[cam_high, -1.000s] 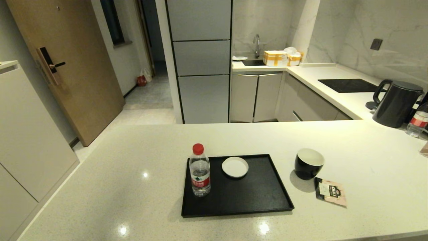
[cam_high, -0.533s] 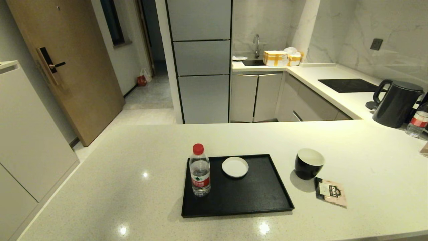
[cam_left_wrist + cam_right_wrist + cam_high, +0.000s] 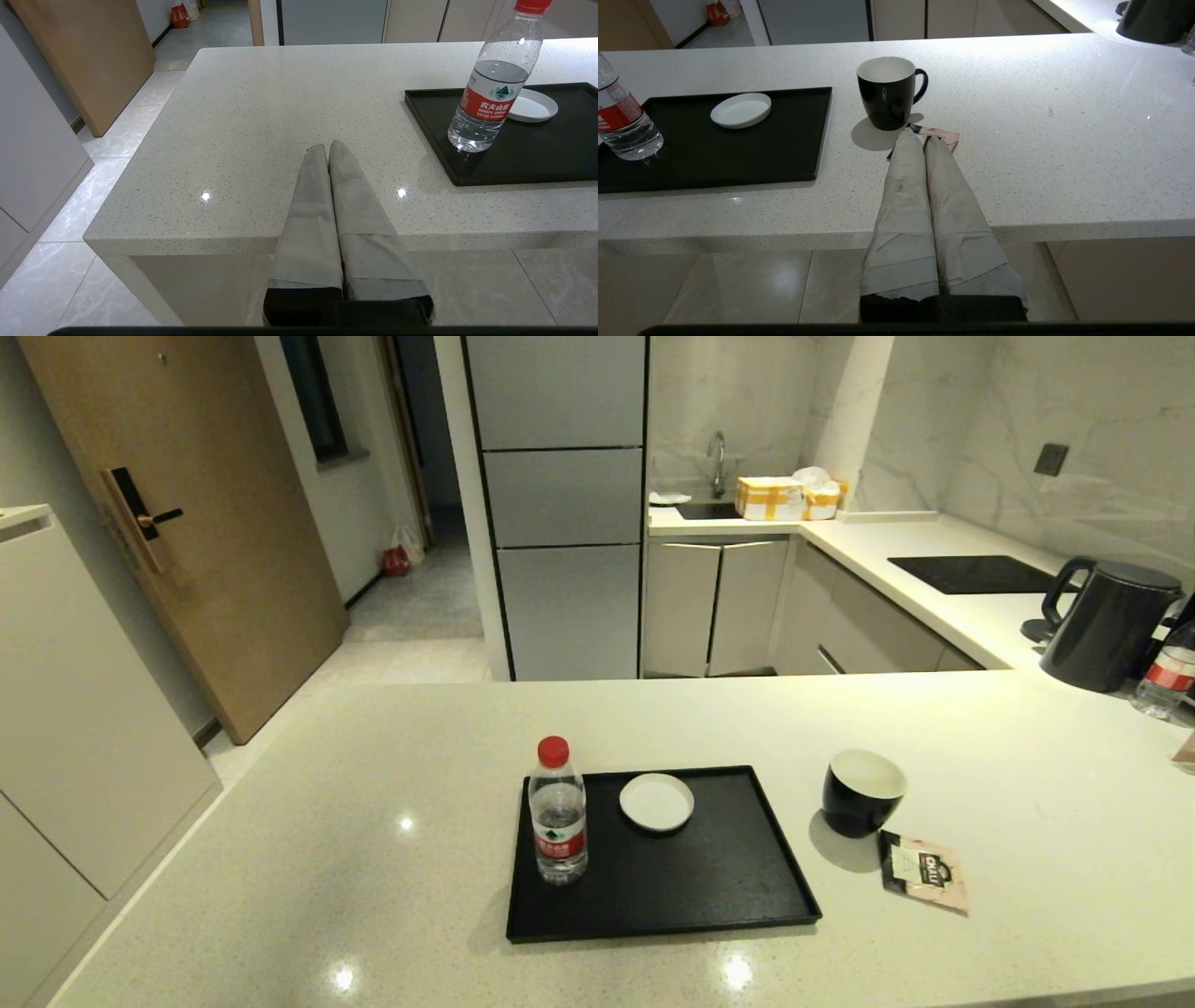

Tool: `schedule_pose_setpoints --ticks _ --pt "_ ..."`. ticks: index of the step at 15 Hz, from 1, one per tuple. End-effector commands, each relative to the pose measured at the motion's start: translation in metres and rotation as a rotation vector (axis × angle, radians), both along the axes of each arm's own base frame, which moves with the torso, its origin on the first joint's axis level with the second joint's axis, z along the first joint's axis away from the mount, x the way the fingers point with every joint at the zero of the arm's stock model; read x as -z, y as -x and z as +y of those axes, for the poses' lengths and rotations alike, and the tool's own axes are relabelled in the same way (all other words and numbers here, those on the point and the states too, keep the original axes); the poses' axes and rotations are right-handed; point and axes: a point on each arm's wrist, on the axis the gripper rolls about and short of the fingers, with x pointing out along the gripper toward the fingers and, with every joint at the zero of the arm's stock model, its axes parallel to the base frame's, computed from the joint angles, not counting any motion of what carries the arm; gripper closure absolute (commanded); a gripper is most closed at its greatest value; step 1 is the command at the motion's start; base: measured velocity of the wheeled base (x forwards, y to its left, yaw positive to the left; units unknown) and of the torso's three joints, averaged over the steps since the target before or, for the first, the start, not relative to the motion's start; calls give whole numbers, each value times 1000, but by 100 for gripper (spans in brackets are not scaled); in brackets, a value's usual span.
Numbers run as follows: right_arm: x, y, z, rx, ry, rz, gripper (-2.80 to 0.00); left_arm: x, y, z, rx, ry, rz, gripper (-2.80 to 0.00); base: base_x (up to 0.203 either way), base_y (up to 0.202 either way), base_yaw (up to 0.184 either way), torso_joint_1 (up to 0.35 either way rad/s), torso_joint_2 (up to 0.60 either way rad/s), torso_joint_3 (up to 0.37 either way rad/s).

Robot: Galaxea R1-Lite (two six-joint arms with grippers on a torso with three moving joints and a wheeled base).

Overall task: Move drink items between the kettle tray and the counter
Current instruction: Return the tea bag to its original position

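On the cream counter [image 3: 373, 859], a black cup [image 3: 861, 793] with a white inside stands just right of the matte black tray [image 3: 709, 896]. The right wrist view shows a handle on the right side of the cup [image 3: 887, 91]. A pink-and-black tea sachet [image 3: 924, 873] lies flat near the cup, on its right. My right gripper [image 3: 922, 135] is shut and empty, hanging off the counter's near edge and pointing at the sachet [image 3: 945, 134]. To the left of the tray [image 3: 537, 158], my left gripper [image 3: 327, 147] is likewise shut and empty. Neither gripper shows in the head view.
A red-capped water bottle [image 3: 558, 812] and a small white dish [image 3: 656, 801] sit on the tray. At the far right stand a dark kettle [image 3: 1106, 621] and a second bottle [image 3: 1167, 677]. A glossy black hob panel [image 3: 976, 574] lies behind them.
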Motion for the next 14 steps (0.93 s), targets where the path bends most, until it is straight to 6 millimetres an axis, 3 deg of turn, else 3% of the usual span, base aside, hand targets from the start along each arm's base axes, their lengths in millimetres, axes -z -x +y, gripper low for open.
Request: schedule_pose_setpoints --ticks 1,12,14 --pt "0 0 0 -1 -1 2 0 0 0 0 -1 0 -1 0 0 0 0 0 0 0" --pt "-2 1 0 5 3 39 0 0 0 0 -1 1 -1 0 0 0 0 0 0 0" --pt "-36 7 0 13 -33 49 0 0 0 0 -1 0 -1 0 0 0 0 0 0 0"
